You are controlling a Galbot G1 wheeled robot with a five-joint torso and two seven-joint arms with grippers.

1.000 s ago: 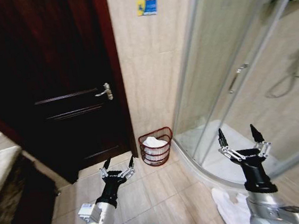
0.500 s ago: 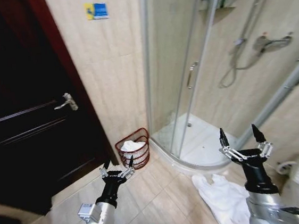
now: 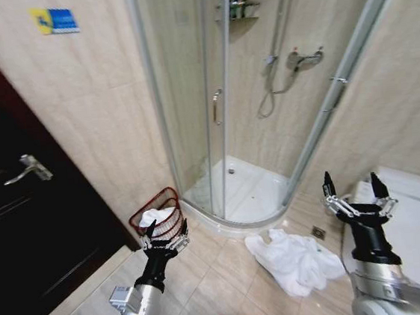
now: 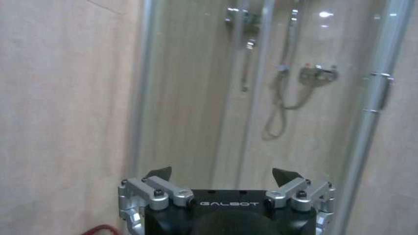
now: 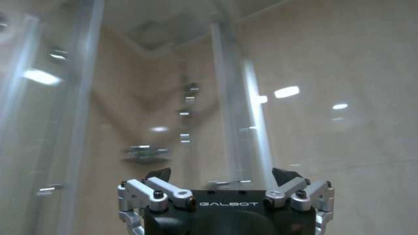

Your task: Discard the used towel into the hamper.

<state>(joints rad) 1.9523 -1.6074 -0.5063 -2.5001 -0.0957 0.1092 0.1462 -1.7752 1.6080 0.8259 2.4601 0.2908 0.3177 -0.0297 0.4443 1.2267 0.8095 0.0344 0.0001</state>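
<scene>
A crumpled white towel (image 3: 296, 260) lies on the beige tiled floor (image 3: 222, 276), just in front of the curved white base of the glass-walled shower cubicle (image 3: 232, 193). It sits between the two raised arms, nearer to the right one. The right hand (image 3: 357, 189) is held up at the right of the scene, near a white fixture (only partly seen), with its fingers spread wide and nothing between them; the towel lies to its left and lower, apart from it.

The small round hamper of dark reddish-brown open wire (image 3: 159, 221) stands on the floor against the beige tiled wall, between the dark wooden door (image 3: 21, 222) and the shower's left edge. Something white already lies inside it. The left hand (image 3: 164, 234) is raised in front of the hamper, overlapping its near rim in the head view; whether they touch cannot be told. Its fingers are also spread open and empty. In the left wrist view the open hand (image 4: 222, 175) faces the shower glass, and a sliver of the hamper's red rim (image 4: 103, 230) shows beside it.
</scene>
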